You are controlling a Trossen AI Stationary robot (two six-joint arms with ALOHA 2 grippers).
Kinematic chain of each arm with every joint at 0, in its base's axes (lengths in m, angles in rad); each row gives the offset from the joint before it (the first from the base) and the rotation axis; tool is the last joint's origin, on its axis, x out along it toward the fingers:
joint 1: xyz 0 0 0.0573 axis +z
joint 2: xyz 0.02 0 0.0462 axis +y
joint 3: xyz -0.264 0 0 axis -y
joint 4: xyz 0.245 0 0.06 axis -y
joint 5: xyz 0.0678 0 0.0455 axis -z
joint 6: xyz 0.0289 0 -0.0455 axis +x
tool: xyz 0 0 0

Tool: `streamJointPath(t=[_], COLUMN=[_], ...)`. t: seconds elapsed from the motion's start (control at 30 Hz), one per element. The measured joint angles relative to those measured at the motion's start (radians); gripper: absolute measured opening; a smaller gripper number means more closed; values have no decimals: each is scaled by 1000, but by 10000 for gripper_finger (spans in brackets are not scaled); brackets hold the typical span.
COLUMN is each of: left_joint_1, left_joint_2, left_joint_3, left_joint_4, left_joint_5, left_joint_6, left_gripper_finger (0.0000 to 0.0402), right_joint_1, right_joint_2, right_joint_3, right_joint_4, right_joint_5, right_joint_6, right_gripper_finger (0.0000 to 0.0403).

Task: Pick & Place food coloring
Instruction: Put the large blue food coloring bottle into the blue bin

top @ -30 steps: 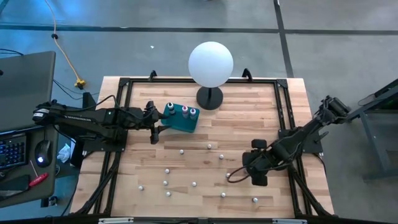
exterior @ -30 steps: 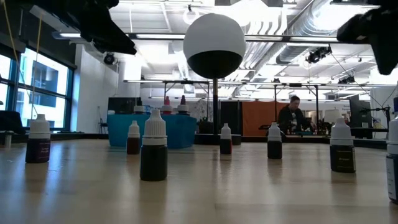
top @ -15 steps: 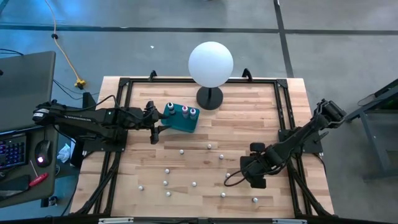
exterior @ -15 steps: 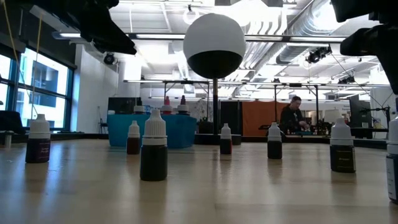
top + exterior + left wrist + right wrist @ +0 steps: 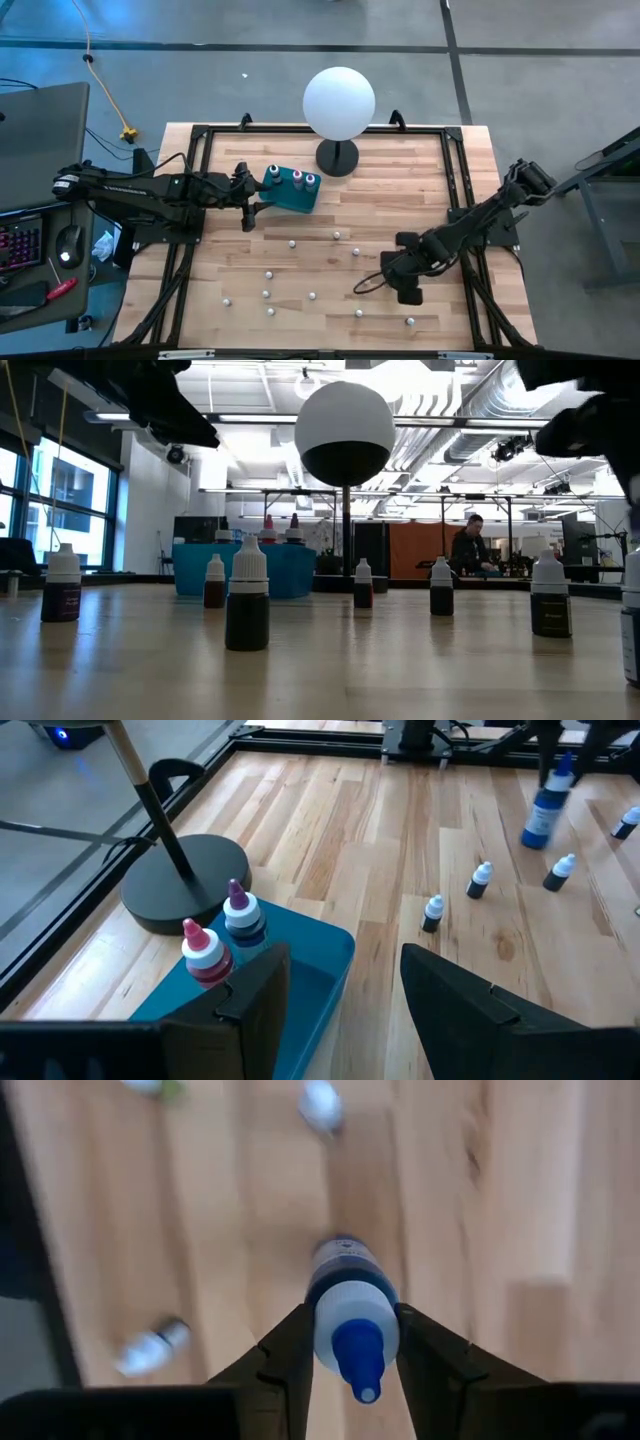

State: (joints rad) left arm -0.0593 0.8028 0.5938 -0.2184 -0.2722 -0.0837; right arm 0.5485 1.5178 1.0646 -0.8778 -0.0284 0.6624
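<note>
Right gripper (image 5: 348, 1342) shifted leftward, jaws clamping blue-tipped blue food-coloring bottle (image 5: 348, 1312) | left gripper (image 5: 340, 985) jaws wide over teal tray (image 5: 318, 970) | light wooden desk (image 5: 400, 190); open industrial hall.

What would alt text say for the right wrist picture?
A small bottle with a blue tip sits squeezed between the right gripper's two dark fingers, above a wooden table where other tiny bottles stand.

pale wood table (image 5: 330, 210), matt globe (image 5: 339, 103)

Scattered food coloring bottles (image 5: 312, 297) across mid-table, narrow gaps between — white globe (image 5: 339, 103) and teal tray (image 5: 292, 192) crowding the far side
</note>
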Motion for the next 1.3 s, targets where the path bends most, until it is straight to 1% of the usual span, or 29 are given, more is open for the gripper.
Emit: streamJointPath(t=[0.07, 0.17, 0.23, 0.3, 0.37, 0.47, 0.53, 0.6, 0.67, 0.77, 0.83, 0.9, 1.0, 1.07, 1.2, 1.3], left_joint_1=[0, 0, 0, 0, 0, 0, 0, 0, 0, 0, 0, 0, 0, 0, 0, 0], left_joint_2=[0, 0, 0, 0, 0, 0, 0, 0, -5, -37, -63, -92, -142, -172, -199, -199], left_joint_3=[0, 0, 0, 0, 0, 0, 0, 0, 0, 22, 48, 72, 84, 84, 83, 83], left_joint_4=[0, 1, 5, 7, 7, 10, 9, 9, 5, -56, -143, -245, -362, -450, -565, -597], left_joint_5=[0, 0, 0, 0, 0, -1, -1, -2, -25, -119, -193, -256, -319, -333, -333, -333], left_joint_6=[0, 2, 3, 3, 3, 3, 4, 15, 40, 61, 49, -12, -162, -215, -286, -322], left_gripper_finger=[188, 188, 188, 188, 188, 188, 188, 188, 188, 188, 188, 188, 189, 188, 188, 188], right_joint_1=[-29, -88, -131, -172, -217, -293, -348, -400, -448, -510, -542, -568, -603, -625, -667, -698], right_joint_2=[0, 0, 0, 0, 0, 6, 31, 82, 149, 261, 334, 404, 499, 559, 678, 749], right_joint_3=[12, 64, 122, 195, 274, 386, 457, 523, 588, 702, 797, 893, 1018, 1093, 1204, 1284], right_joint_4=[32, 32, 2, -37, -51, -58, -51, -49, -58, -79, -76, -81, -84, -83, -86, -130], right_joint_5=[-25, -40, -39, -34, -11, 54, 102, 147, 146, 118, 135, 175, 197, 187, 181, 108], right_joint_6=[-30, -69, -113, -190, -289, -419, -499, -570, -667, -827, -888, -949, -1065, -1108, -1155, -1159], right_gripper_finger=[112, 122, 122, 118, 113, 113, 117, 119, 119, 116, 117, 121, 125, 125, 118, 116])
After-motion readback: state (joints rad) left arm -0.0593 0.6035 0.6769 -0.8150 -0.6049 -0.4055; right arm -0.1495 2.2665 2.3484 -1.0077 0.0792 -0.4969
